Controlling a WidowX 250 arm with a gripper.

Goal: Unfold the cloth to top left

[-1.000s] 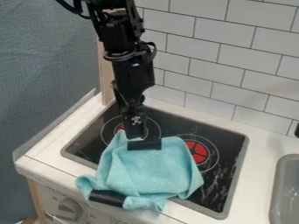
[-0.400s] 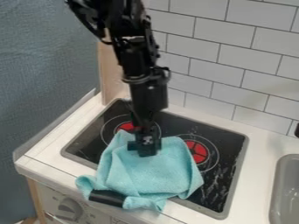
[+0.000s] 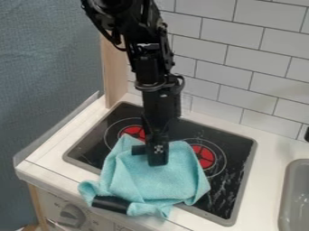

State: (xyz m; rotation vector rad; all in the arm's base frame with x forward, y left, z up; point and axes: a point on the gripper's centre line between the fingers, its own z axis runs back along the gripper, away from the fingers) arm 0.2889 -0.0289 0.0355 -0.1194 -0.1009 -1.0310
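Observation:
The gripper (image 3: 158, 161) hangs over the upper middle of the cloth, in front of the black band at its top edge; part of that band shows just left of it. The light blue cloth (image 3: 151, 182) lies rumpled across the front of the stovetop, its lower left part bunched over the counter's front edge. A second black band (image 3: 111, 204) wraps that lower left part. Whether the gripper touches the cloth I cannot tell.
The black stovetop (image 3: 226, 189) has a grey rim and two red burners, one (image 3: 202, 156) right of the cloth. A grey sink (image 3: 297, 194) is at the right edge. White tiles (image 3: 241, 67) rise behind, and a knob (image 3: 72, 216) sits on the front panel.
The gripper has moved right and toward the front, from the cloth's top edge to over its upper middle. The cloth looks unmoved.

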